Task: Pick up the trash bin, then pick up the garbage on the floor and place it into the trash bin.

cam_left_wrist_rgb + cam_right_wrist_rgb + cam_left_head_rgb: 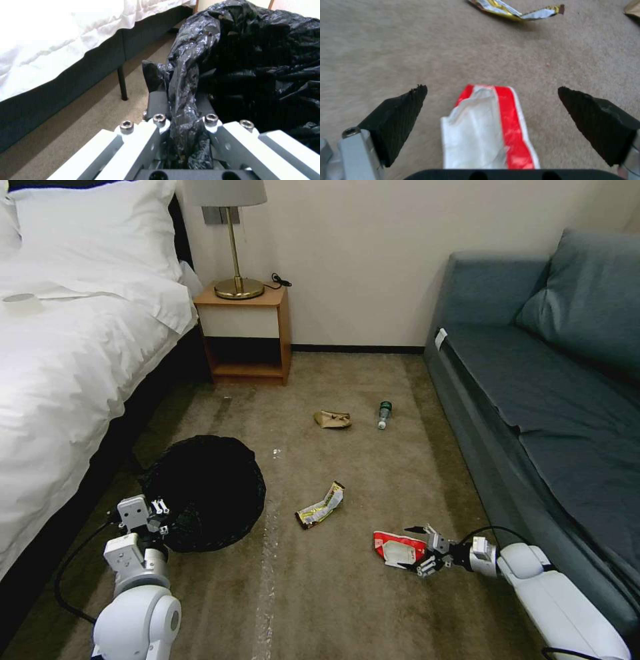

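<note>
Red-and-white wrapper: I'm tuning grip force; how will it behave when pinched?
The red-and-white wrapper looks thin and creased, so probably floppy and light. Its glossy film may slip between the open right gripper pads.

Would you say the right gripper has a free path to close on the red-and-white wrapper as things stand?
Probably yes: the right gripper is open with the red-and-white wrapper lying between its fingers on bare carpet, nothing between them.

The bin [207, 492] has a black bag. One wrapper [398, 547] is red and white, another [321, 506] gold and black. The carpet [320, 593] is beige.
</note>
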